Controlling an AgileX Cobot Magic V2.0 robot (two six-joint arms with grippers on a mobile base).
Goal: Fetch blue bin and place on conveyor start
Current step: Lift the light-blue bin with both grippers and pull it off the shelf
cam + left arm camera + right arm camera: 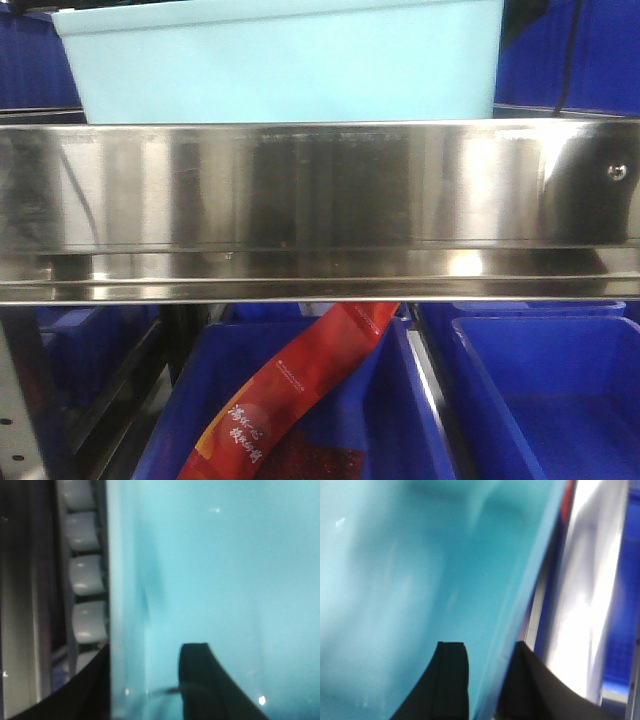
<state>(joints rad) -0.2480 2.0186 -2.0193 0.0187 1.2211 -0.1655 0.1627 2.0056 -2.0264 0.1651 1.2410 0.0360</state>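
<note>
The blue bin [280, 65], a pale cyan tub, stands on the shelf above the steel rail. Both grippers show in part at the top edge of the front view. In the left wrist view my left gripper [150, 647] straddles the bin's left wall [120, 605], one finger inside and one outside. A strip of cyan shows between the inner finger [197, 680] and the wall, so the jaws stand open. In the right wrist view my right gripper [486, 645] is shut on the bin's right wall [520, 605], one finger on each side. The conveyor start is out of view.
The shiny stainless shelf rail [320, 210] runs across just below the bin. White shelf rollers [85, 580] lie left of the bin. Dark blue bins [540, 400] sit on the lower shelf, one holding a red packet [290, 390]. More dark blue bins flank the bin.
</note>
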